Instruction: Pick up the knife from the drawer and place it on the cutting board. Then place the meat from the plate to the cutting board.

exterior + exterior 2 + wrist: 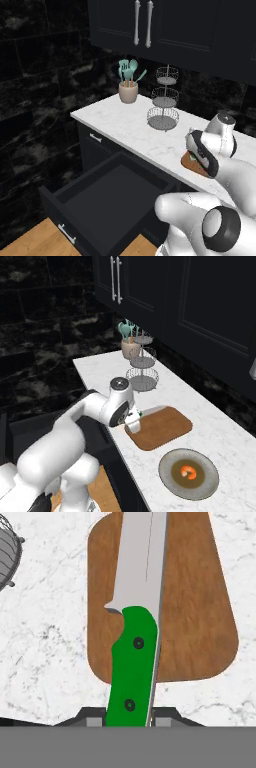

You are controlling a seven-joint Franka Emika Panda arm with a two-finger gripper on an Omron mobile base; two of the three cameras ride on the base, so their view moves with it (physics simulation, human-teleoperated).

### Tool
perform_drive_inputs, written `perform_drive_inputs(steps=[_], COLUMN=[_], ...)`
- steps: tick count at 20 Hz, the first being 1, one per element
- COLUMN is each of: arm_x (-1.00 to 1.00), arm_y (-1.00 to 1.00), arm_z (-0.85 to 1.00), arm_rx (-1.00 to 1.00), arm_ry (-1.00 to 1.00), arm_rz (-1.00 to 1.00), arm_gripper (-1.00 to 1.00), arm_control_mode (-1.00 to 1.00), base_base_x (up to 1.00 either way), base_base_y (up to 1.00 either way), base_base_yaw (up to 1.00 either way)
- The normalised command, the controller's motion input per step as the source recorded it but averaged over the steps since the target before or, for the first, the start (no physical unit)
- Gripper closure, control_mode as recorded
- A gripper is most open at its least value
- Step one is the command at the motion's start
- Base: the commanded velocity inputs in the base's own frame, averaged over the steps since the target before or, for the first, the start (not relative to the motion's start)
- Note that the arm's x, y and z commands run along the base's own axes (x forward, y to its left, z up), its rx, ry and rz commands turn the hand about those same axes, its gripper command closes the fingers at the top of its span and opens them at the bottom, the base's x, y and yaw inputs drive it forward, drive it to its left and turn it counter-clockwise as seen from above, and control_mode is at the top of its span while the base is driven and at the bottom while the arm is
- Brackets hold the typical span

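Note:
My gripper (129, 719) is shut on the green handle of the knife (132, 647). Its silver blade reaches out over the brown cutting board (195, 612), which lies on the white marble counter. From the right base view, the gripper (134, 423) hangs at the board's (167, 428) near left corner. To the right of the board, the meat (188, 472) rests on the olive-brown plate (167, 468). The wide black drawer (115, 195) stands pulled open below the counter in the left base view, where a bit of the board (191, 164) shows beside the hand.
A tiered wire stand (164, 100) and a crock of teal utensils (128, 90) stand further back on the counter. Dark upper cabinets (145, 20) hang above. The counter's front edge runs just left of the board.

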Motion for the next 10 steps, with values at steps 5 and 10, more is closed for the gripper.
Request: perform_drive_inputs(steps=[5, 10], arm_x=[0.66, 0.12], arm_y=[-0.40, -0.27], arm_z=[-0.09, -0.12], arm_rx=[0.00, 0.00], arm_ry=[0.00, 0.10], arm_rz=[0.06, 0.02], arm_gripper=[1.00, 1.00], arm_control_mode=[-1.00, -1.00], base_base_x=[0.00, 0.00], base_base_y=[0.00, 0.00], base_base_yaw=[0.00, 0.00])
